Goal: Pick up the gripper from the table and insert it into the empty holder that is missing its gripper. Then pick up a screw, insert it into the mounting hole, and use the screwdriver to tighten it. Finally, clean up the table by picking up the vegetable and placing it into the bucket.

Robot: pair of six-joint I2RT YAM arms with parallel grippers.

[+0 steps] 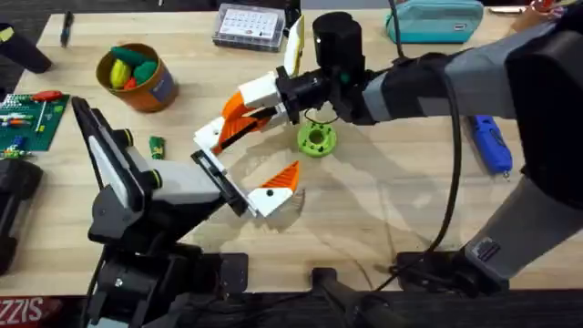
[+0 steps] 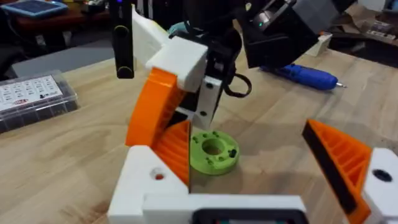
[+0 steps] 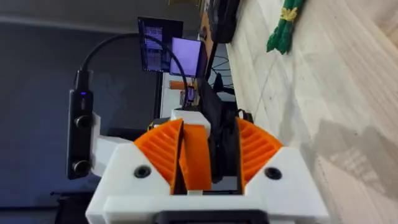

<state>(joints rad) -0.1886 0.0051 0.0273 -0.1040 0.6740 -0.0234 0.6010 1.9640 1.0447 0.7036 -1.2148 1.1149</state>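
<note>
Right arm brings the orange finger to the left arm's bracket

Seen from overhead, the right gripper point(image 1: 273, 102) is clamped on the gripper point(image 1: 239, 122), the long orange wedge with a white base block, held tilted just above the table point(image 1: 392, 210) and meeting the holder point(image 1: 219, 178), the flat black plate at the front of the left arm. The left gripper point(image 1: 248, 178) stands open: its short white finger with the orange tip point(image 1: 276, 189) is in place, well apart from the held finger on the other side. A green ring point(image 1: 316, 139) lies just beside the held part. The vegetable point(image 1: 157, 147) lies on the wood near the left arm, and the bucket point(image 1: 137, 76), holding colourful toy pieces, stands beyond it
</note>
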